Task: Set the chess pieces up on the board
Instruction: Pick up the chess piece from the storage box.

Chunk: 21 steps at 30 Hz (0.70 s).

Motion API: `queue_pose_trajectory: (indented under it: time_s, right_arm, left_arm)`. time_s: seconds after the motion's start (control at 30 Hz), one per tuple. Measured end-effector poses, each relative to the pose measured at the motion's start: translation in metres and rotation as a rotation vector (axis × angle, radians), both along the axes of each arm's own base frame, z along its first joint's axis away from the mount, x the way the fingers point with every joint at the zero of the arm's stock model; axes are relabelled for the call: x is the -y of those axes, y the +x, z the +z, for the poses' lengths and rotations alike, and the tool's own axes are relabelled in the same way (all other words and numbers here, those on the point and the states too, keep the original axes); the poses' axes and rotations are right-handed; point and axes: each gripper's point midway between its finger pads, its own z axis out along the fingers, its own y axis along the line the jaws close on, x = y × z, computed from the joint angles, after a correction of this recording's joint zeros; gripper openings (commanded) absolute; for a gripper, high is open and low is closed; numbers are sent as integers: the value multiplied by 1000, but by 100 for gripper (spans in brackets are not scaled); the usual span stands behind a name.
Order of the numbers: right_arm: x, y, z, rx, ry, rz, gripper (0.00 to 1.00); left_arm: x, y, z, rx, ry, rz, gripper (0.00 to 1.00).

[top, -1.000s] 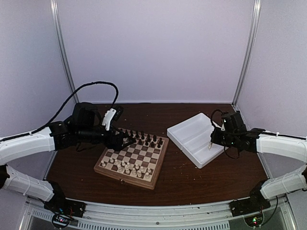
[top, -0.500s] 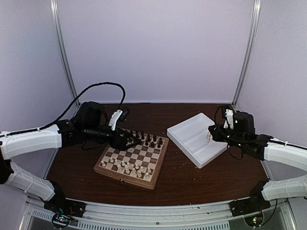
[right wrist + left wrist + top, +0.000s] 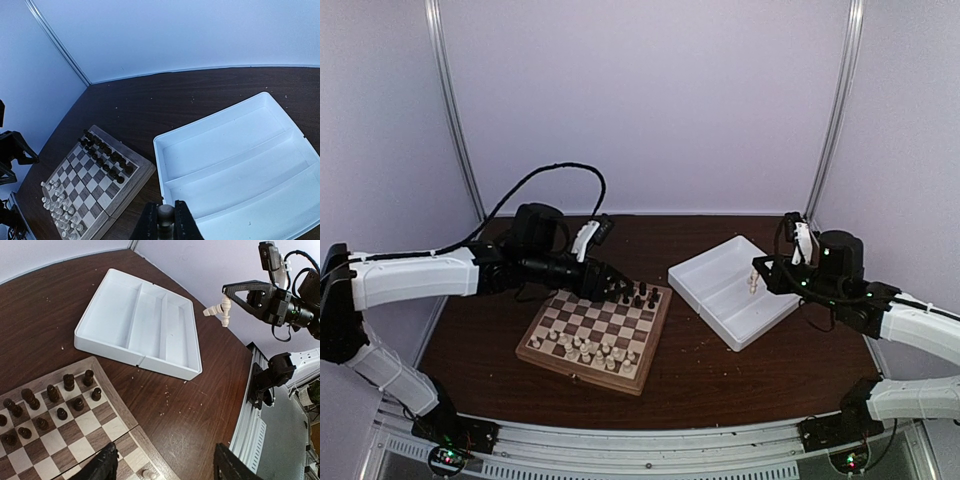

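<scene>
Left arm: I have it out over the far half of the square wooden chessboard with light and dark checkered squares [image 3: 575, 368].
Left fingers [image 3: 102, 467]: spread apart and gripping nothing. One tiny cream figure [image 3: 147, 473] stands on a board square right below the gap, free of both.
Board: small cream chess pieces [image 3: 588, 350] crowd the near rows and dark brown-black figures [image 3: 635, 297] line the far rows. From these views I can't tell whether every square is correct.
Tray: the white rectangular plastic tray [image 3: 704, 309] sits just right of the board on the dark brown worktop [image 3: 750, 390]. Every compartment I can see is bare.
Right arm: it hangs above the tray's far end.
Right fingers [image 3: 149, 226]: pressed onto two cream chess pieces [image 3: 220, 311], pinching them in the air clear of the tray.
Step in hand: I read this as a late carry. With the tray bare, these may be the last cream pieces bound for the board.
Next move: I'd swing the right arm left to the board, find the open cream-side squares, lower the pieces upright and only then part the fingers.
Watch-outs: the left arm sits across the board, so I'd want it drawn back before the right comes in. The neighbouring pieces stand close together, so a slanted descent could topple one.
</scene>
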Motion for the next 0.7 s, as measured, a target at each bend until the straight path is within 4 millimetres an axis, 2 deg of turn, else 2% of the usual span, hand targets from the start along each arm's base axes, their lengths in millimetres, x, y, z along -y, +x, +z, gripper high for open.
queue_pose_trajectory:
  time_s: [0.33, 0.5, 0.57, 0.7]
  right_arm:
    - [-8, -5, 3, 3, 17, 51, 0]
    - [-13, -9, 2, -7, 26, 88, 0]
    - [-16, -12, 1, -18, 29, 114, 0]
    - [-24, -19, 6, -37, 42, 172, 0]
  left_arm:
    - [39, 0, 2, 7, -36, -65, 65]
    - [47, -1, 0, 28, -45, -91, 70]
    - [49, 0, 4, 68, -55, -108, 75]
    - [54, -3, 12, 197, -105, -174, 75]
